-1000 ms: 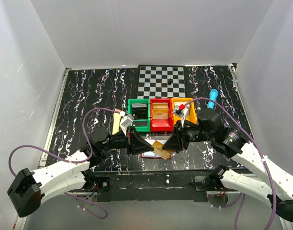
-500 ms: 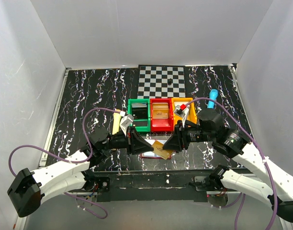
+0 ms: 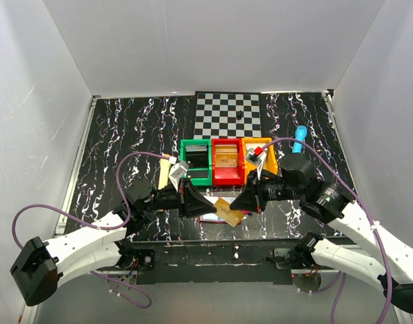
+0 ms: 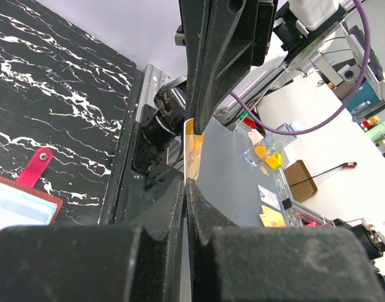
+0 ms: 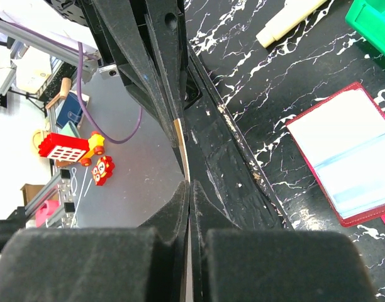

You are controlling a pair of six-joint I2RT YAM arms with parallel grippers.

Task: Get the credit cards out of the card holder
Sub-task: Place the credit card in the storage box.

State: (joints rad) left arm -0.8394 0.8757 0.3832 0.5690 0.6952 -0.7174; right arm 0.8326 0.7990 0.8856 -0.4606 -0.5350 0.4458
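A second ago the right gripper [image 3: 241, 202] stood with its jaws partly apart around the far end of the credit card [image 3: 227, 211]. Now those jaws have closed flat on it. The wrist behind them has hardly moved, and the card has kept its angle. The left gripper [image 3: 201, 204] has not changed: it stays clamped on the card's other end, tip to tip with the right one.

The two wrist views agree. From the left wrist, the left gripper [image 4: 186, 184] is pinched shut on the card [image 4: 192, 151], seen as a thin orange-tan edge running up into the opposing fingers. From the right wrist, the right gripper [image 5: 189, 186] is shut on the same edge [image 5: 182, 148].

The card is tan with some darker print. It is too small from above and edge-on in both wrist views, so nothing on it can be read.

The card holder [image 3: 210, 218] lies open and flat on the table just under the meeting fingertips, apart from the card. It sits off to the side of the left fingers [image 4: 19, 207] and of the right fingers [image 5: 350, 167]. Its inside is pale blue-grey, probably clear pockets, with a dark red border and a red snap tab [image 4: 35, 168].
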